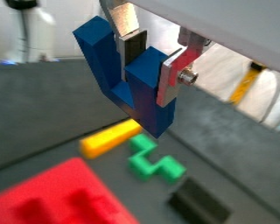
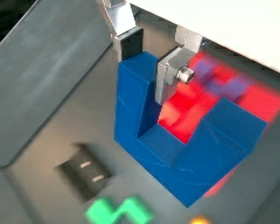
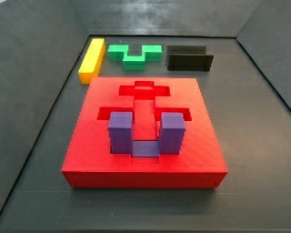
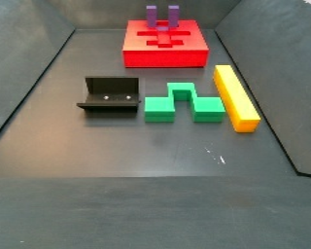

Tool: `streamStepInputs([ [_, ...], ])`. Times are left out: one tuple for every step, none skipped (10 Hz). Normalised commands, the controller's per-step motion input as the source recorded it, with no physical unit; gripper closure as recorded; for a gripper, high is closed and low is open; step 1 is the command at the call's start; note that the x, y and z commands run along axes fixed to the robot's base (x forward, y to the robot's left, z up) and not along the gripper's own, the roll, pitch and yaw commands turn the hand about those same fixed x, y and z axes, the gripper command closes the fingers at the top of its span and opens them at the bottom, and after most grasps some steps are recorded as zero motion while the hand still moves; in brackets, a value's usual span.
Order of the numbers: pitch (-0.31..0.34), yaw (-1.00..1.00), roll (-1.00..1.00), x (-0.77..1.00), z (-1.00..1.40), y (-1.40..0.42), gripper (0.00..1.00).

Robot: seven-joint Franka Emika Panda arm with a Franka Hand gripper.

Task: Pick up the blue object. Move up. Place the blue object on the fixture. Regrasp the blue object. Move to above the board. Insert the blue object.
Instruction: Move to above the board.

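My gripper [image 1: 152, 63] is shut on one prong of the dark blue U-shaped object [image 1: 122, 80] and holds it in the air, as both wrist views show. The same gripper [image 2: 150, 61] and blue object [image 2: 166, 136] hang above the grey floor, with the red board [image 2: 245, 94] behind and below. The black fixture [image 1: 201, 203] stands on the floor below, beside the green block. The board [image 3: 99, 155] and the fixture [image 3: 189, 59] show in both side views; the gripper and the blue object do not.
A purple U-shaped block [image 3: 145, 133] sits upright in the board. A yellow bar [image 4: 235, 95] and a green notched block [image 4: 185, 103] lie next to the fixture [image 4: 109, 97]. Grey walls ring the floor.
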Motion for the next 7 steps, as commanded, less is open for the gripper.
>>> streamStepInputs([
  [0.062, -0.05, -1.0, -0.22, 0.02, -0.15, 1.0],
  [0.089, -0.05, -1.0, -0.05, 0.0, -0.04, 1.0],
  [0.06, -0.04, -1.0, -0.05, 0.01, -0.02, 1.0],
  [0.029, -0.03, -0.93, -0.06, -0.01, -0.01, 1.0],
  [0.0, -0.02, -0.66, -0.07, 0.01, 0.04, 1.0],
  [-0.024, -0.01, -0.46, -0.07, 0.01, 0.03, 1.0],
  [-0.031, -0.01, -0.27, -0.04, -0.01, 0.01, 1.0],
])
